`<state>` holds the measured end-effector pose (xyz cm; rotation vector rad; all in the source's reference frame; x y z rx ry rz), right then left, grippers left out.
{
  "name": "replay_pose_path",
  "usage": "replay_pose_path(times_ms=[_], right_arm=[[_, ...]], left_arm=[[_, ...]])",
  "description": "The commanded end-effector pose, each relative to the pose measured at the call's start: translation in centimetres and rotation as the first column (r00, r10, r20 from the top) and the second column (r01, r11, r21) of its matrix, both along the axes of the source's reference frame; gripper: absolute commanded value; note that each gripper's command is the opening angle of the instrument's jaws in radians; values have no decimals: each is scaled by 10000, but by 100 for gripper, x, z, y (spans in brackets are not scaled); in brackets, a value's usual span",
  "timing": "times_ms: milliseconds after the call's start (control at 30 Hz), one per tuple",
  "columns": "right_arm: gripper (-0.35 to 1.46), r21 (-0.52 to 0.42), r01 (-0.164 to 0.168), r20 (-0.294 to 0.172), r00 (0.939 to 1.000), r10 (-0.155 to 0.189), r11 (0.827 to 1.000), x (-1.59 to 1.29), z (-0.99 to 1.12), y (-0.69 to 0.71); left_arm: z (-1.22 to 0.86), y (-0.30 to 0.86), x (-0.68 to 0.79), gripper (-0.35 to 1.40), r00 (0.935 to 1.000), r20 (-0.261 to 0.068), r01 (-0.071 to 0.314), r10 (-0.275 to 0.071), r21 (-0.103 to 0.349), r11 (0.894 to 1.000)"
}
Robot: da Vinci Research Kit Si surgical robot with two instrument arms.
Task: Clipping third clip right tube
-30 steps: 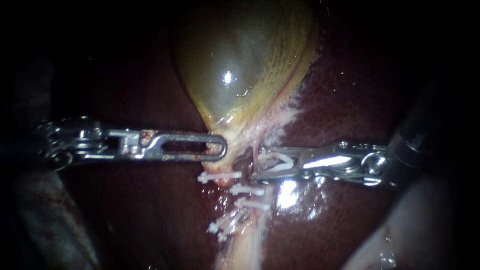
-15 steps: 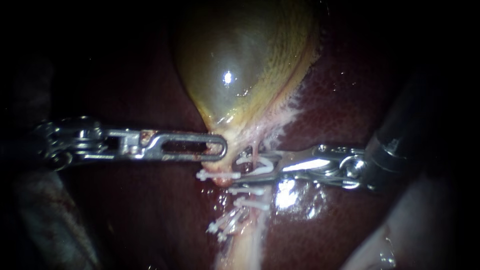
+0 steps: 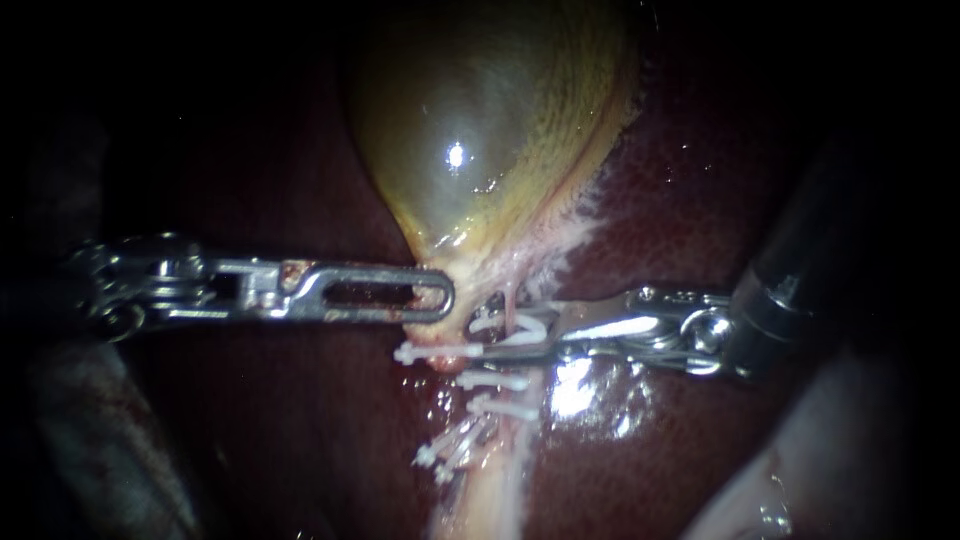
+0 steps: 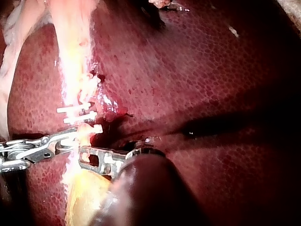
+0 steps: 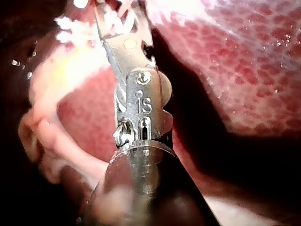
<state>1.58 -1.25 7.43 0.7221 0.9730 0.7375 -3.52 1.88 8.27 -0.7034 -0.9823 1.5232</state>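
Two instruments meet at the gallbladder's neck, in the endoscope view. The left instrument [image 3: 445,297] lies level, its slotted end effector pressed together on the edge of the gallbladder [image 3: 470,120] where the yellow-green sac narrows to a point. The dark red liver [image 3: 700,180] lies around and behind the sac.

The right instrument [image 3: 482,330] reaches across just below that neck. Its end effector stands spread and carries a white clip [image 3: 525,330], seated between the two halves and touching both. A thin pink tube [image 3: 512,305] drops from the neck and passes through the open clip, so the clip sits around the tube, not beside it. It is not possible to tell from this view which of the task's tubes this one is.

Just below, four more clips [image 3: 495,381] sit in a row down the pale stalk [image 3: 490,490]. The nearest lies just under the right instrument's tip.

The left wrist view shows the left instrument [image 4: 87,157] at the yellow tissue, with the right instrument [image 4: 75,137] arriving from the far side at the pale stalk, just beside the clamped clips [image 4: 75,113].

The right wrist view shows the right instrument [image 5: 117,14] reaching to bright, blurred tissue, with mottled liver [image 5: 244,56] alongside it.
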Motion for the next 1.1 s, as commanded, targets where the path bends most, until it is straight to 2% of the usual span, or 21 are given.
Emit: replay_pose_path(times_ms=[33, 133, 267, 1100], right_arm=[[-7, -1, -1, -16, 10000, 1, 10000, -1, 0, 1], [-23, -54, 29, -27, 10000, -29, 10000, -2, -1, 0], [-33, -107, 55, -36, 10000, -55, 9999, -2, -1, 0], [-35, -160, 81, -45, 10000, -82, 9998, -3, -2, 0]], left_arm=[[0, 0, 0, -35, 10000, 2, 3, -3, -4, 10000], [0, 0, 0, -35, 10000, 2, 3, -3, -4, 10000], [0, 0, 0, -35, 10000, 1, 4, -4, -4, 10000], [0, 0, 0, -35, 10000, 1, 5, -5, -4, 10000]])
